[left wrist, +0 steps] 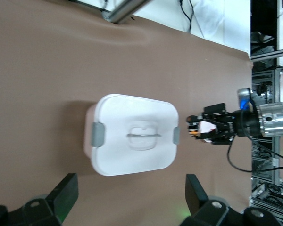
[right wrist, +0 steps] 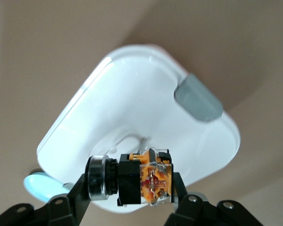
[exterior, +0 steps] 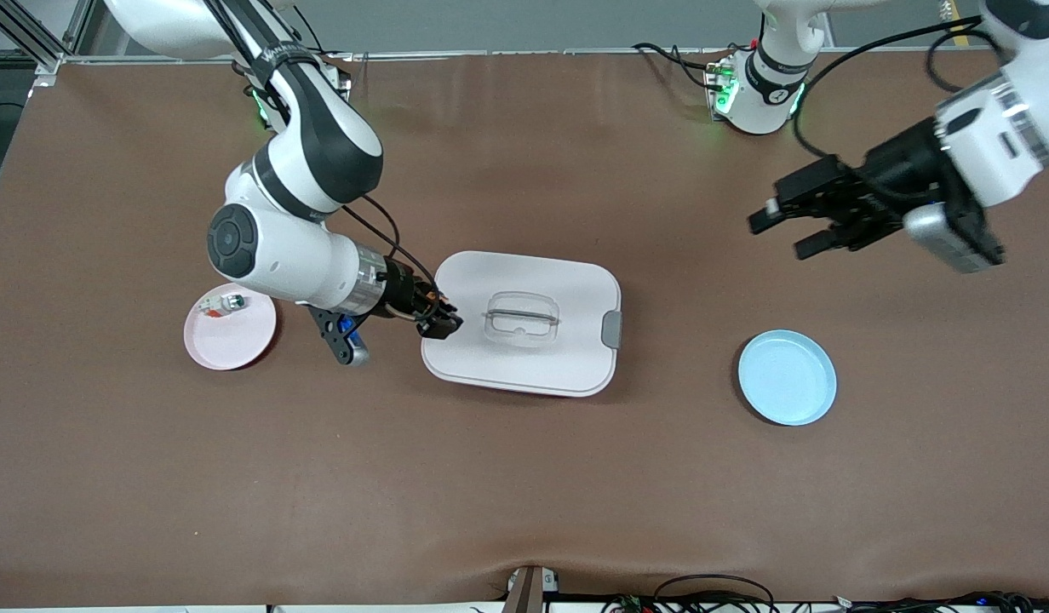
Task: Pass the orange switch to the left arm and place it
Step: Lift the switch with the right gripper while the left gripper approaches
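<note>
Box (exterior: pixel 524 323) at frame centre lies below straight line between grippers; right gripper (exterior: pixel 439 322) clamped on orange switch (right wrist: pixel 144 178) over box's edge at centre-left; left gripper (exterior: pixel 788 232), fingers spread, up in air at upper right. Pink plate (exterior: pixel 235 340) at left, blue plate (exterior: pixel 787 377) at lower right. Bare table (exterior: pixel 524 494) across lower frame and above box

The right arm (exterior: pixel 295 213) reaches down from its base, its wrist bent level, and the right gripper (exterior: pixel 442 323) hangs low with its fingers clamped on the orange switch. The left arm (exterior: pixel 1001 128) moves, raised, with the left gripper (exterior: pixel 788 232) spread wide.
</note>
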`<state>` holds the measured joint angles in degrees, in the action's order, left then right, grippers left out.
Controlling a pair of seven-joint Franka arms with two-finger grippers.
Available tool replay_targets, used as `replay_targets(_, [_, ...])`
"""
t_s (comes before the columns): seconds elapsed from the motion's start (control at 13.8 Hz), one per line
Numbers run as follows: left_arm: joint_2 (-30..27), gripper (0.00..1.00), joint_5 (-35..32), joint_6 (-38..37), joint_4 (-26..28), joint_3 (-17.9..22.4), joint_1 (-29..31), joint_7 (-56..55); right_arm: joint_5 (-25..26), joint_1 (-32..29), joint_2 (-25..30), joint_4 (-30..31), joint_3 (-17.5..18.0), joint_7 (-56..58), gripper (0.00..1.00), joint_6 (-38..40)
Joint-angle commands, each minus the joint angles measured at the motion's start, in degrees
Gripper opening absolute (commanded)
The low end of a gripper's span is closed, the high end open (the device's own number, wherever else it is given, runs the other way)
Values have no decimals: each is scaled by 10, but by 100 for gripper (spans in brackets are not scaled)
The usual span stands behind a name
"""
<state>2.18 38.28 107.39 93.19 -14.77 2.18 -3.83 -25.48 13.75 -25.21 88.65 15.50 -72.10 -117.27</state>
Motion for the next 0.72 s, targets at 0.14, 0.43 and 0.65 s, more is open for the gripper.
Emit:
replay_targets(0.14, [51, 100, 52, 31, -10, -44, -3, -4, -92, -2, -15, -45, -6, -106, 0, 6])
replay_targets(0.43, [98, 100, 67, 59, -11, -76, -12, -2, -105, 7, -19, -57, -5, -157, 0, -22])
replay_targets(0.65, [129, 100, 65, 95, -11, -76, -47, -3, -112, 23, -24, -61, -4, -181, 0, -47])
